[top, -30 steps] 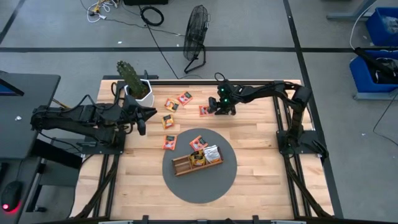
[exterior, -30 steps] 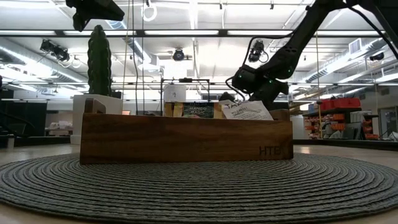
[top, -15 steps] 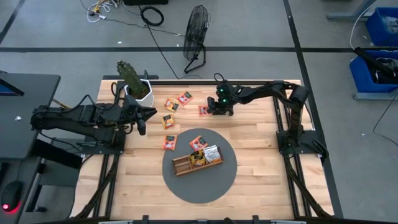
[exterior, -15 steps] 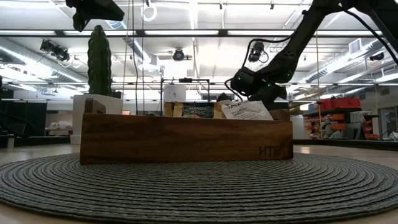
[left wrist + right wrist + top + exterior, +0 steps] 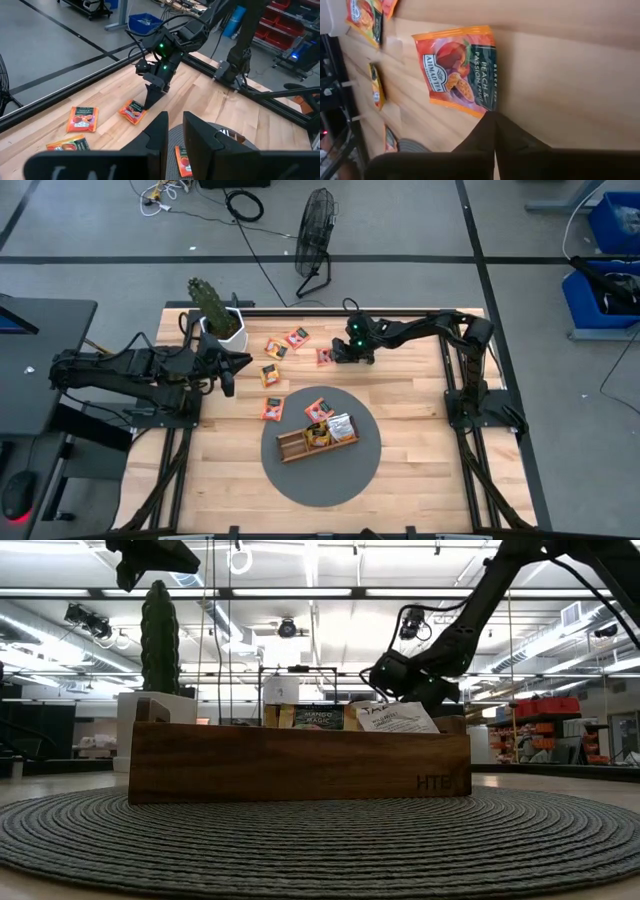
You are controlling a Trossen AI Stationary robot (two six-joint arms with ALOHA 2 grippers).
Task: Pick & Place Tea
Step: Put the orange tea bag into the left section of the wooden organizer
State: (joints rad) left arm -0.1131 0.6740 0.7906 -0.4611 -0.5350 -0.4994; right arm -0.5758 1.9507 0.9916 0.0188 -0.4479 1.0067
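Several orange-red tea sachets lie flat on the wooden table: one (image 5: 325,357) under my right gripper, others (image 5: 297,337), (image 5: 275,348), (image 5: 270,375), (image 5: 272,409) to its left. One more (image 5: 318,410) lies on the mat. My right gripper (image 5: 332,356) slants down, shut at the near sachet (image 5: 457,70). The brown wooden tray (image 5: 317,440) on the round grey mat (image 5: 300,480) holds a few sachets. My left gripper (image 5: 233,370) hangs above the table's left side, slightly open with nothing between its fingers (image 5: 160,131). My right gripper has its fingertips (image 5: 485,125) closed together at one edge of the peach sachet, near a corner (image 5: 482,107). The fingers come slanting down from the table's right side. The sachet lies flat on the table. The fingers hide whether the edge lies between them.
A cactus in a white pot (image 5: 215,315) stands at the table's far left corner, close to my left gripper. The right arm's base (image 5: 470,395) stands at the right edge. Bare wood lies between the mat and the right arm.
My right gripper has shut from half open, its fingertips meeting at the sachet's edge, and it has tipped a little further down and toward the table's left. The sachet has slid slightly to the left.
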